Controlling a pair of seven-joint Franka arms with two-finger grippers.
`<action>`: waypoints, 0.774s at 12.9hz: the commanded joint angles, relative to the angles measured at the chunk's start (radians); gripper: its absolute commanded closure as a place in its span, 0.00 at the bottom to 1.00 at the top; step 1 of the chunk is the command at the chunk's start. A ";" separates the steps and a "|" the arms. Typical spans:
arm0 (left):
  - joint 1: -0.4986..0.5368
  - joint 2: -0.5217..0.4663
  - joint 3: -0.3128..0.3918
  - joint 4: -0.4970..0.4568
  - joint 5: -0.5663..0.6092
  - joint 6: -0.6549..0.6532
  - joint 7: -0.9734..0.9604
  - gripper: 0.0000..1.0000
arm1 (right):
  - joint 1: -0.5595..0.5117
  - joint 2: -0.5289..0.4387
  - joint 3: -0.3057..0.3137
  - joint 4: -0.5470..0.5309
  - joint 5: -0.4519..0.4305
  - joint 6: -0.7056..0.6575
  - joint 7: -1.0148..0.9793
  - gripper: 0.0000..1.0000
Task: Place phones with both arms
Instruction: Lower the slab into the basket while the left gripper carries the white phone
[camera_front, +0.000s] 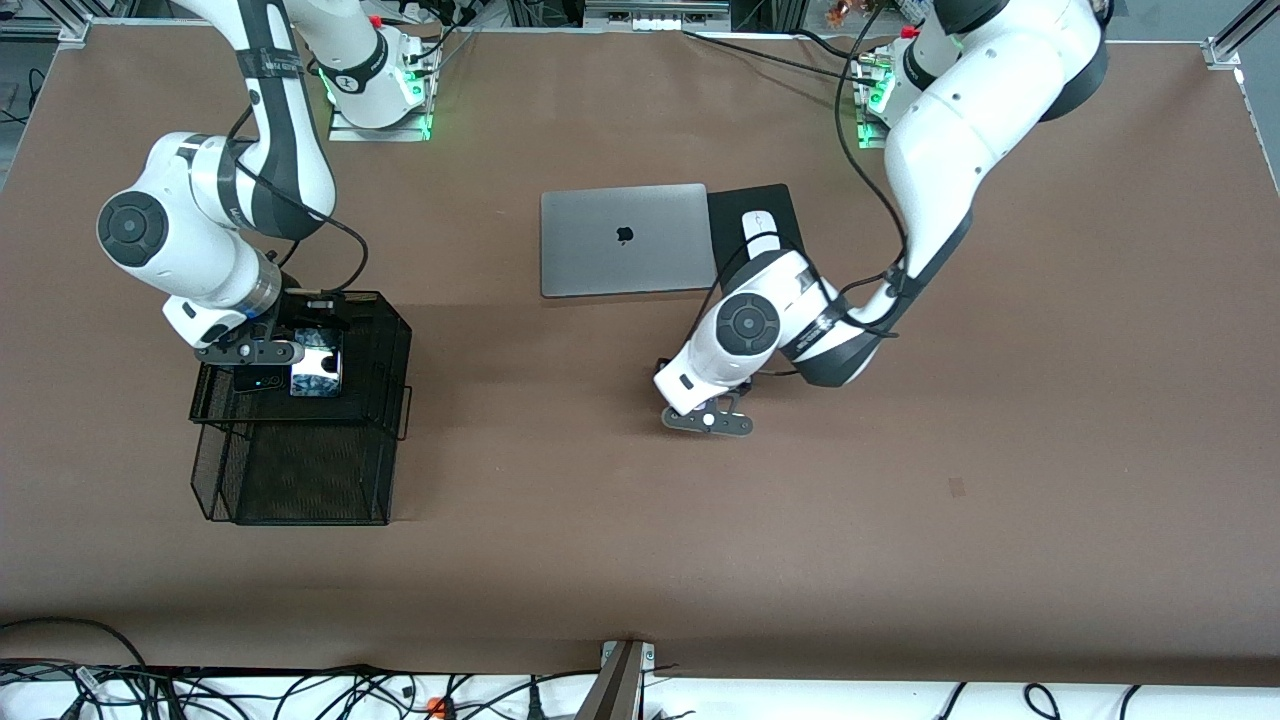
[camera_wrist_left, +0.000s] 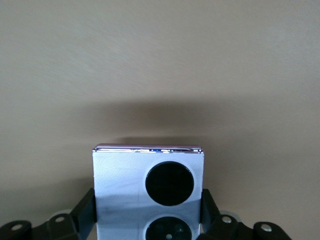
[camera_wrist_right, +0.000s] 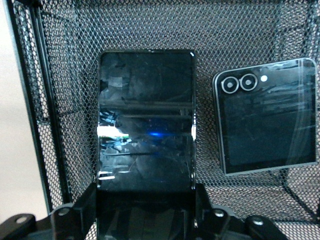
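The right gripper pinches the long black phone inside the mesh basket and should lower it gently beside the small flip phone, while the left gripper pinches the lilac-white phone over the table's middle.

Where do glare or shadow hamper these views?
Right wrist view: the slab phone in the right gripper mirrors bright streaks. Left wrist view: the lilac-white flip phone in the left gripper casts a soft shadow on the table. Front view: even light.

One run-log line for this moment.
right gripper: holds slab phone in mesh rack | left gripper: holds lilac flip phone
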 joint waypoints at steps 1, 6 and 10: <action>-0.086 0.005 0.056 0.040 0.003 -0.011 -0.051 0.59 | 0.004 0.013 -0.003 0.005 0.047 0.000 -0.009 0.04; -0.060 -0.079 0.052 0.038 -0.003 -0.076 -0.051 0.00 | 0.001 0.003 -0.006 0.060 0.053 -0.037 -0.007 0.00; 0.041 -0.281 0.050 0.039 -0.011 -0.323 0.020 0.00 | -0.033 0.006 -0.032 0.280 0.049 -0.283 0.005 0.00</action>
